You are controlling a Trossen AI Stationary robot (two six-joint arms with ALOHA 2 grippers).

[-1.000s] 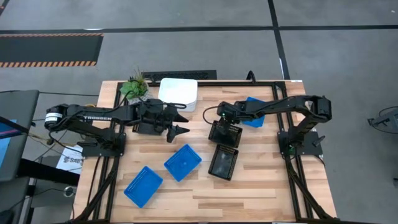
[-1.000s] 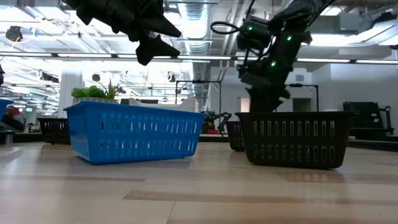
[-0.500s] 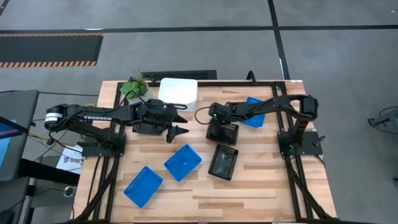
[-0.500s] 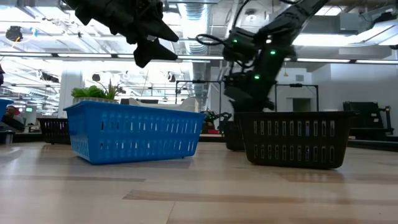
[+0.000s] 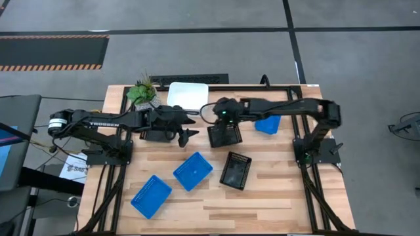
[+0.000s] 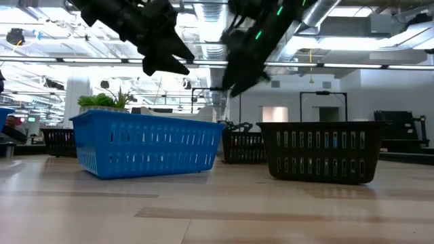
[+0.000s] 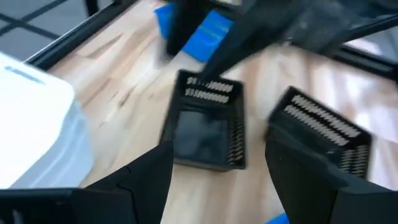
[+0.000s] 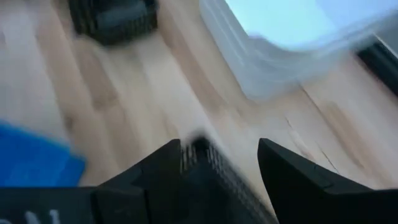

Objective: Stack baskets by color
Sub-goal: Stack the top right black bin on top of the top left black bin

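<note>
Looking down, the right gripper partly hides a black slotted plastic basket at mid-counter. At counter level, that basket is half-hidden. Right wrist: its blurred rim lies between the open fingers. The left gripper is open, empty.

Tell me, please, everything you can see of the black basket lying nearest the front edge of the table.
The black basket is a small, shallow rectangular tub of what looks like dark plastic, with rows of vertical slots along its sides. It stands upright and empty on the wooden table, turned slightly askew to the table's edges. Nothing touches it: the nearest blue basket lies apart beside it, and neither gripper is at it. The low view shows it standing flat on the wood, its rim level.
</note>
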